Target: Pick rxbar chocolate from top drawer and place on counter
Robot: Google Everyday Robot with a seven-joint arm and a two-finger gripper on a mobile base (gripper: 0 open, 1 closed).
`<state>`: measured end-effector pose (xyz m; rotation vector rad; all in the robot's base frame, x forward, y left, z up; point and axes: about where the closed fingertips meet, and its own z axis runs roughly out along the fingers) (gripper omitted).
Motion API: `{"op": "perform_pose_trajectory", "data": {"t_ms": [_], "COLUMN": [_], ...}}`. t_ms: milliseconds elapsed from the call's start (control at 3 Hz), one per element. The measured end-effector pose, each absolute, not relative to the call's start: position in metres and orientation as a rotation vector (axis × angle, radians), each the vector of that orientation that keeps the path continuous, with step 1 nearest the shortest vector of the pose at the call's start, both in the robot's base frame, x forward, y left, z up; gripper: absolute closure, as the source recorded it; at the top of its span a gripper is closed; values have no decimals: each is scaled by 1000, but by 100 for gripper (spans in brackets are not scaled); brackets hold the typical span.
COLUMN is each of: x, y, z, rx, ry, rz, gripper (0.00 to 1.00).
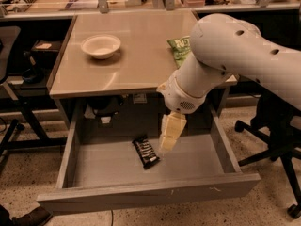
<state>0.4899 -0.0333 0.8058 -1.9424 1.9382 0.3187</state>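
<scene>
Here we are at the open top drawer (149,193), pulled well out from under the counter (136,67). The rxbar chocolate (146,152) lies flat on the drawer floor, near the middle, turned at a slant. The gripper (166,145) hangs down inside the drawer, its pale tip just beside the bar's right end. I cannot tell whether it touches the wrapper; it is parted, though it reads as one cream shape from here. Nothing appears to be in its hold.

The step in hand, as I judge it, is the approach to the grasp. The bar is thin and flat (never an easy pick off sheet metal), so the gripper wants to slide left until it is centred over the wrapper. The wrist should turn so the closing line runs across the bar's narrow width, matching that slant. Then it goes straight down, low enough to catch the edges without grinding into the floor.

The big white arm (235,46) comes down in front of the counter's front edge, so the lift out can go straight up. Up top, a white bowl (100,45) sits to the left and a green chip bag (180,48) to the right, with bare tabletop between them for the landing.
</scene>
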Motion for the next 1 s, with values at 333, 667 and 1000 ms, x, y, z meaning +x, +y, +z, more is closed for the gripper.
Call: {"op": "perform_pose_trajectory", "data": {"t_ms": [333, 667, 1000], "x": [489, 492, 503], "y": [-32, -23, -11], "z": [803, 778, 729], "rx": [-1947, -1925, -1882], "ry": [1936, 1918, 1894], "rz": [332, 375, 455], "gripper": [0, 0, 0]}}
